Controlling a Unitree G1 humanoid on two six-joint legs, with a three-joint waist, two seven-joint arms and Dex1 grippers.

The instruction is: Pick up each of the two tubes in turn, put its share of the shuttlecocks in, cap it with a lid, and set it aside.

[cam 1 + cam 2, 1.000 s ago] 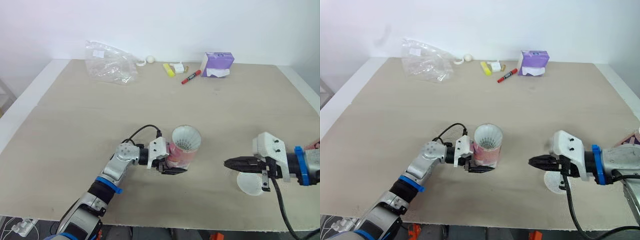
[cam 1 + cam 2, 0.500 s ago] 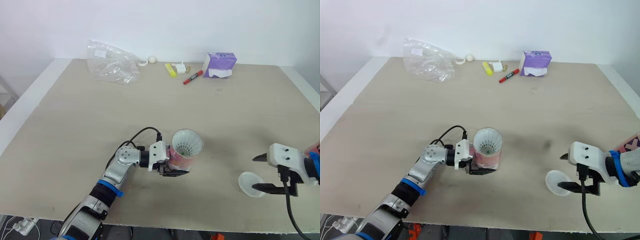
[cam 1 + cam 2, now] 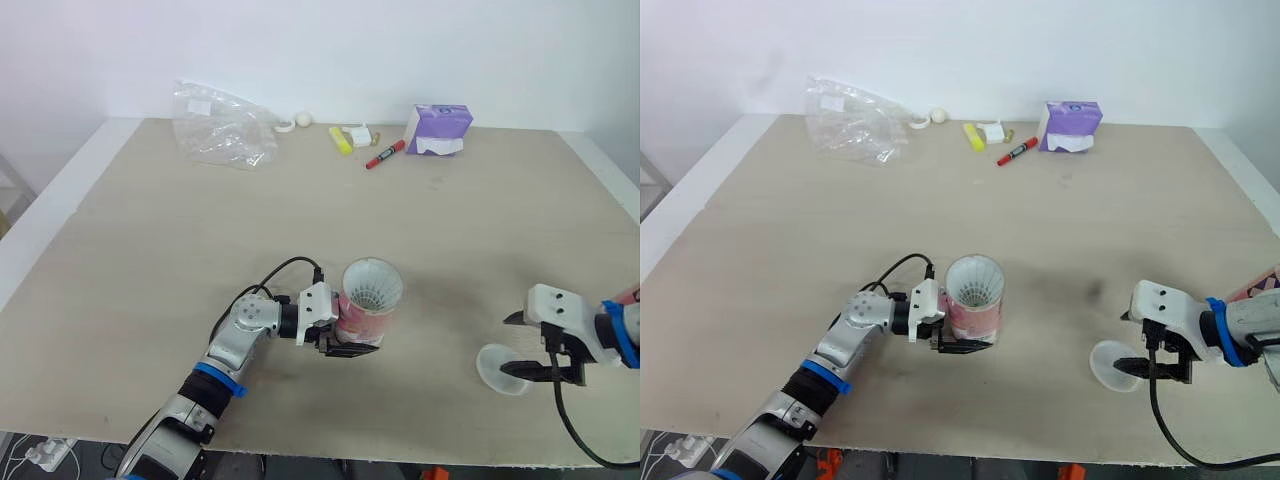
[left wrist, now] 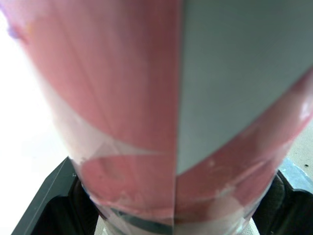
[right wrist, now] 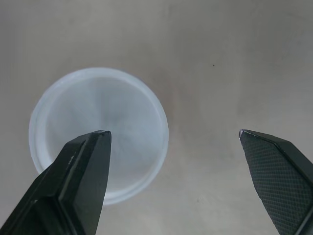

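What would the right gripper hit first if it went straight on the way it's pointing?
Probably the white lid. The open right gripper points down at the table, with one finger over the lid's rim and the other over bare table. Depth is hard to judge.

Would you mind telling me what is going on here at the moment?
The left gripper is shut on a pink tube, which stands upright on the table with shuttlecocks showing at its open top. The right gripper hangs open over a clear lid lying on the table, one finger above it, not gripping it. The tube is not yet capped.
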